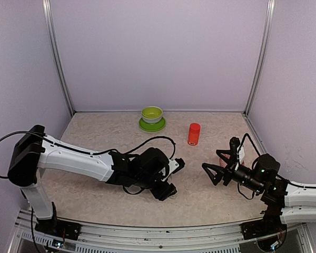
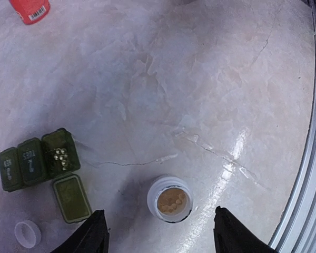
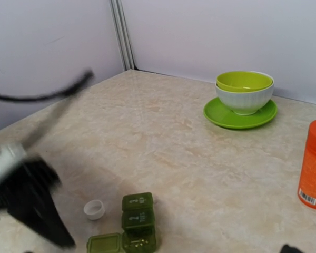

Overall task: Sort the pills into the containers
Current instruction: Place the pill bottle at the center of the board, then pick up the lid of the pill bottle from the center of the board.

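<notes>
now the left gripper (image 2: pixel 160 212) hangs released, pill bottle (image 2: pixel 169 203) upright between its jaws; containers (image 2: pixel 34 161) lie just left of it, strip crosswise; left arm nearer.

Glossy marble-look table (image 2: pixel 200 79), translucent green plastic containers (image 2: pixel 37 161)

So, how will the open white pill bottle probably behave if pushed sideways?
The white pill bottle stands upright and uncapped, so a side push would likely tip it and spill its pills. It looks small and plastic, so probably light. Its round body may roll once down.
</notes>
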### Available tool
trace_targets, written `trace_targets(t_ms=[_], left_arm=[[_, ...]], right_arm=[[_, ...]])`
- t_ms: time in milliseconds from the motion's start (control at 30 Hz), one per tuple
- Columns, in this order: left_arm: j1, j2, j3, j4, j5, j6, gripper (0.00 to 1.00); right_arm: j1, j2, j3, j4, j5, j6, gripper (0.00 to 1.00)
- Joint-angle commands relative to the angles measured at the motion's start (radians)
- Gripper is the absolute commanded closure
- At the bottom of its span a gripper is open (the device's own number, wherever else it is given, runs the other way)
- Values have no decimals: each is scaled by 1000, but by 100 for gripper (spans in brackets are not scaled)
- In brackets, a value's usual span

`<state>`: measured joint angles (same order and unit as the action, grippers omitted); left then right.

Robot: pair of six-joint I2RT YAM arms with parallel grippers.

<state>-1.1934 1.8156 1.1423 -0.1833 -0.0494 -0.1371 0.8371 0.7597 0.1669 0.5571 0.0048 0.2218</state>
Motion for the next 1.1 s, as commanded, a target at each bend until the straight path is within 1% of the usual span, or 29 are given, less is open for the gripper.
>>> trace_targets(t_ms=[0,233,333,433,533,733,933,1067], left_arm=[[36,-135,-46,61,-62,-38,33],[162,-189,-168,69,-70,-64,34],[230,-174,-208,100,-51,-69,35],[281,-137,-207,111,-39,-66,36],[301,-89,-187,109,-47,-55,37],[326,-3,-159,106,-41,-47,44],[339,9,-173,134,-17,-52,50],[341,1,-178,145,-23,-58,51]], right_arm=[[6,-4,-4,-9,-5,-6,0],[6,23,1,5,-23,-4,0],[6,34,6,15,-32,-4,0],[7,40,11,16,-38,-4,0],[6,40,12,14,-41,-4,0],[7,24,8,2,-39,-5,0],[5,23,3,5,-40,-4,0],[6,30,3,15,-46,-4,0]])
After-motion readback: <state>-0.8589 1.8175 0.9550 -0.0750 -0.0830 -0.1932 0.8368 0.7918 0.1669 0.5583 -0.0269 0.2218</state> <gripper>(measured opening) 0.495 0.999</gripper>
